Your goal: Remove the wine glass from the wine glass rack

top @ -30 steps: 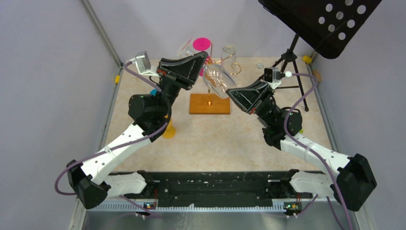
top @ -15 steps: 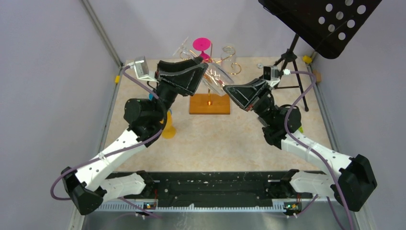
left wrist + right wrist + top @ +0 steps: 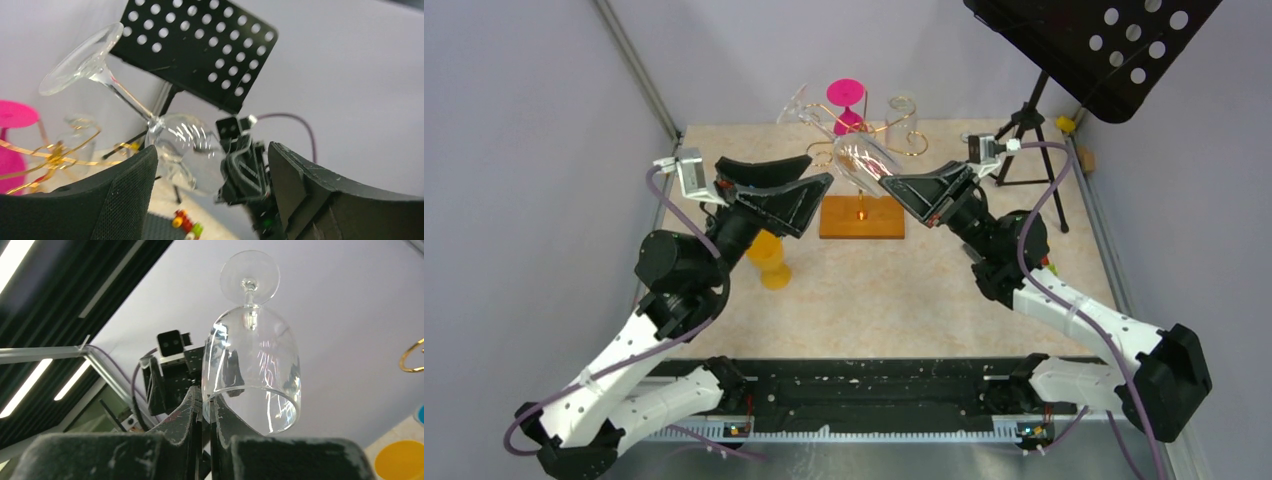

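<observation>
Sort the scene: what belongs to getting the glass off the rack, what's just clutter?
Job: wine glass, wine glass rack, right gripper pinching the rim, open left gripper.
Clutter: music stand, pink goblet, orange cup.

You're working between plain pale lilac-grey walls [image 3: 514, 180] that meet at a slanted metal corner post [image 3: 636, 66], over a beige speckled tabletop [image 3: 894, 300], with a black perforated music stand [image 3: 1084, 40] at the right rear and ceiling light strips [image 3: 15, 255] overhead.

no readable text, labels, brands or numbers show on anything in these views.
</observation>
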You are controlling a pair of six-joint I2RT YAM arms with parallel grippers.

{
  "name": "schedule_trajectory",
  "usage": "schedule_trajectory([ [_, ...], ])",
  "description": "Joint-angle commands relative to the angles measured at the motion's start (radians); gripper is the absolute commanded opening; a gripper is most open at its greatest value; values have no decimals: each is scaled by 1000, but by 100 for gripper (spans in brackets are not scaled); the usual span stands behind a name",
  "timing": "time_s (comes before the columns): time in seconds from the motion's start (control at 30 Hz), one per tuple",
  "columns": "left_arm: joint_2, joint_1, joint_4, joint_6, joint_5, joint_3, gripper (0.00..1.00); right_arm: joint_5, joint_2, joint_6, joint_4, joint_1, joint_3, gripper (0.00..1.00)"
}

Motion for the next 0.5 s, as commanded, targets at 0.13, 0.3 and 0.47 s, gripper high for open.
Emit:
schedule_trajectory([
  [0.13,-241,-5,-457,328,-130,42,85,-49,-100,-245,-320,6,155,0],
  [0.3,-315,-5,-534,436,-205,50,85,-98,-106,-355,-522,9,225,0],
  [0.47,-338,-5,-545,486,-243,75,85,-169,-93,-469,-769,31,311,0],
])
